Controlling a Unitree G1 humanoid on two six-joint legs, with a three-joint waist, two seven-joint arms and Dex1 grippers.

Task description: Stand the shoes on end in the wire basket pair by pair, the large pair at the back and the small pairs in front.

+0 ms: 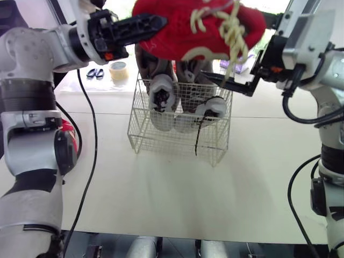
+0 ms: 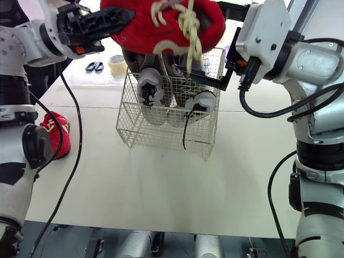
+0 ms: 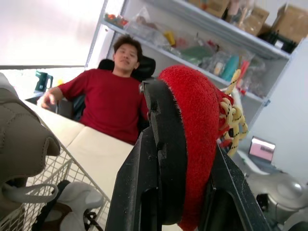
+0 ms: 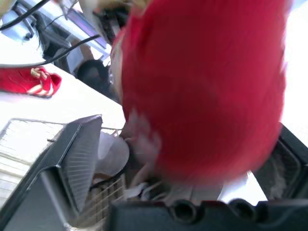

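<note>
**Red sneaker hovering over the basket**

The left gripper [image 1: 156,24] is clamping the red sneaker [image 1: 183,27] by its sole above the wire basket [image 1: 161,140], ready for the free front. The large grey pair [image 1: 161,94] is filling the back. The right gripper [image 2: 212,45] is gaping wide around the heel, probably to guide it.

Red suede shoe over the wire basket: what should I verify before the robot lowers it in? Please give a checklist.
1. Left gripper clamps the red suede shoe: ok.
2. Shoe hangs above the white wire basket: ok.
3. Large grey shoes stand on end toward the back: ok.
4. Yellow laces dangle loose toward the rim, may snag: not ok.
5. Right gripper hold on the shoe: none.
6. Second red shoe lies on the white table: ok.
</note>
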